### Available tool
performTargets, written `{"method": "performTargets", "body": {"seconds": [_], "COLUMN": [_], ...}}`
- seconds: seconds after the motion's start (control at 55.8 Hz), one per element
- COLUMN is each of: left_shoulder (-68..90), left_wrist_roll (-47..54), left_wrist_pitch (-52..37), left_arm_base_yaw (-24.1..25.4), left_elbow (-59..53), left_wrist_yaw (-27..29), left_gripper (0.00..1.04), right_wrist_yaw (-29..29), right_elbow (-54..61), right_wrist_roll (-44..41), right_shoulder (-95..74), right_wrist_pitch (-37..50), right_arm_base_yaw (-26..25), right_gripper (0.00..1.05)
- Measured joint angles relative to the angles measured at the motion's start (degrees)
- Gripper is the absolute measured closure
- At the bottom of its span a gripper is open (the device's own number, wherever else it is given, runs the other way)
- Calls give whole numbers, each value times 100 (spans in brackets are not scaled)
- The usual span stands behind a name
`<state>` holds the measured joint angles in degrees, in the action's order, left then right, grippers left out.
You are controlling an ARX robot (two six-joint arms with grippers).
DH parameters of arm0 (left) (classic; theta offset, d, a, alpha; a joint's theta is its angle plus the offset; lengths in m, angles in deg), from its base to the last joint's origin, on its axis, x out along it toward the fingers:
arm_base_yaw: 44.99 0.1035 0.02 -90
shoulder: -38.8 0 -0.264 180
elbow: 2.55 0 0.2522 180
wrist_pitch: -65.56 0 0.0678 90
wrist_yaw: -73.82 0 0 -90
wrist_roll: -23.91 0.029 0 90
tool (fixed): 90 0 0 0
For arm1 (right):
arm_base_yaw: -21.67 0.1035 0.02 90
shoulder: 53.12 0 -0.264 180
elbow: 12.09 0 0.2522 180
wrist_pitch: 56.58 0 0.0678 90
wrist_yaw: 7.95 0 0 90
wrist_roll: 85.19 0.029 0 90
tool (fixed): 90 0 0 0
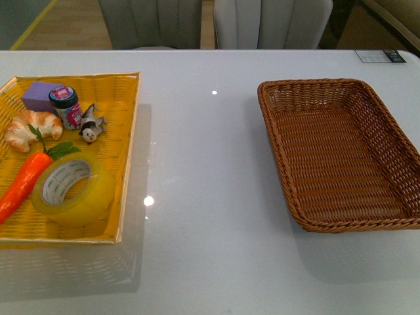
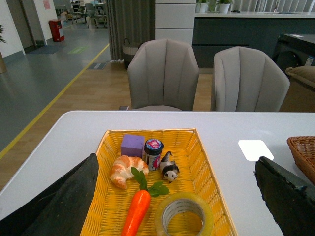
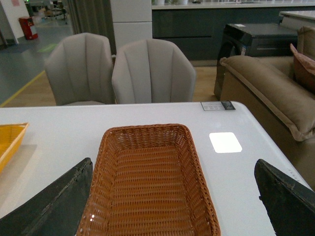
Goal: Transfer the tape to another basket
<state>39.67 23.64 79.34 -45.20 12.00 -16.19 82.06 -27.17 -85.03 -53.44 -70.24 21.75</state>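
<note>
Lying in the lower left of the front view, the tape [image 1: 71, 189] rests inside a flat yellow tray [image 1: 131, 131], at the tray's corner closest to the camera. The roll sits nearly flat, slightly tilted, with its open core facing upward, so its round hole is presented from above. A toy carrot [image 1: 26, 180] lies just beside it, toward the frame's left edge.

The basket [image 1: 308, 85] fills the right half of the front view and holds nothing. It is well apart from the tray, with bare white surface [image 1: 203, 164] between them.

Neither arm shows in the front view. In the left wrist view, the left pincer [image 2: 177, 161] is spread wide, and the tape [image 2: 184, 215] appears between its two dark fingers [image 2: 59, 201], ahead of and below them. In the right wrist view, the right pincer [image 3: 173, 163] is also spread wide, holding nothing, with the basket [image 3: 147, 130] framed between its fingers.

Judging from this, the left arm is nearer the tape and better placed to descend on it.
</note>
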Motion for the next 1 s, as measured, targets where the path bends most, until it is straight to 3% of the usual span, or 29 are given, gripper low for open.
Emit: {"method": "performTargets", "body": {"seconds": [0.591,0.698,0.734,0.824,1.003], "left_shoulder": [0,1235,2061,3442,6806], "left_wrist_roll": [0,640,822,1036,1091], "left_wrist_pitch": [0,1718,1895,1121,-1176], "left_arm_base_yaw": [0,509,553,522,382], "left_elbow": [0,804,1095,1473,2350], "left_wrist_yaw": [0,-1801,-2291,-2391,-1871], "left_gripper": [9,9,9,9,9], "right_wrist_yaw": [0,-11,-4,2,0], "right_elbow": [0,0,0,0,0], "right_wrist_roll": [0,-2,0,0,0], "right_shoulder": [0,0,2,0,0], "right_wrist_pitch": [0,-2,-2,-2,-2], "right_arm_base_yaw": [0,0,2,0,0], "right_gripper": [9,9,9,9,9]}}
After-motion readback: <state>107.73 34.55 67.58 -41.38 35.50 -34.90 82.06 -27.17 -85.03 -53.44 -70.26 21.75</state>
